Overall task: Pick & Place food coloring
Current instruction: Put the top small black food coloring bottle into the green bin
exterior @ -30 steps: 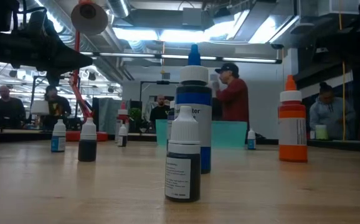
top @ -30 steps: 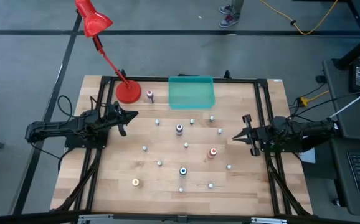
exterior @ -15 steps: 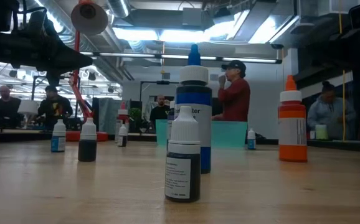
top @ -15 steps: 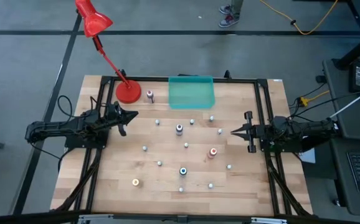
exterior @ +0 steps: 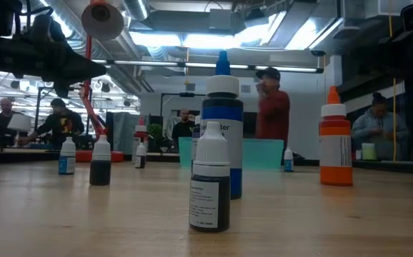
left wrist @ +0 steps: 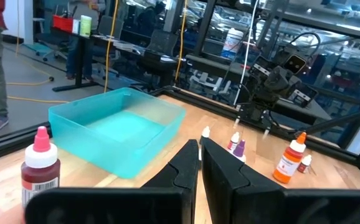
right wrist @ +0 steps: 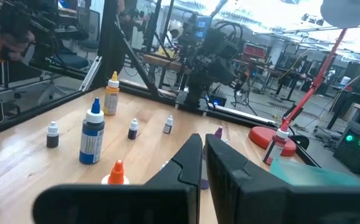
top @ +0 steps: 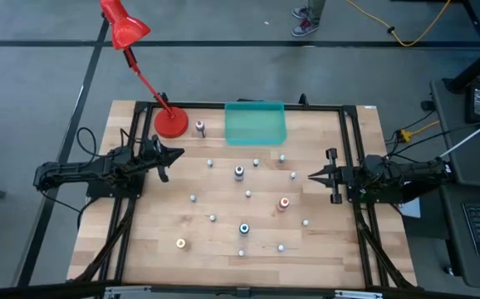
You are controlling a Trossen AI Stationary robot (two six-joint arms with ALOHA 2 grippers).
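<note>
The food coloring bottles stand upright and scattered on the wooden table (top: 140,249). A pink one (top: 199,127) stands by the lamp base, a purple one (top: 239,172) in the middle, a red-orange one (top: 284,203), a blue one (top: 244,228) and a yellow one (top: 180,243) nearer the front. Several tiny whitish bottles stand among them. My left gripper (top: 178,153) is shut and level over the table's left side, touching nothing. My right gripper (top: 311,175) is shut and level over the right side, also touching nothing. Both point toward the middle.
A translucent teal tray (top: 255,122) sits at the far edge, with a red desk lamp's base (top: 171,123) to its left. A black frame (top: 352,133) runs around the table. People move about in the room behind the table.
My right gripper has swung its tip a little toward the table's far edge and stays shut. The bottles have not moved.
</note>
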